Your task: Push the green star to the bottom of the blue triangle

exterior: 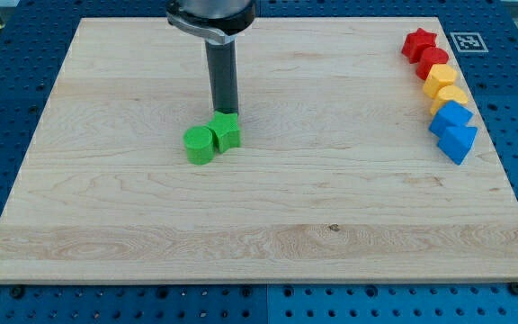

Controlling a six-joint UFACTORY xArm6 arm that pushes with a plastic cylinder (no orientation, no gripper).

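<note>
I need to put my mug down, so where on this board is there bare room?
Bare: left of the green cylinder, the bottom strip below the green star, and the middle up to the blue triangle. Crowded: right edge; my tip touches the star.

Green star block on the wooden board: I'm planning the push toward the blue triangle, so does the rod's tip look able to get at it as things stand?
Probably yes. My tip is right at the top edge of the green star block, with nothing between them. The green round block touches the star's left side and may get dragged along.
</note>
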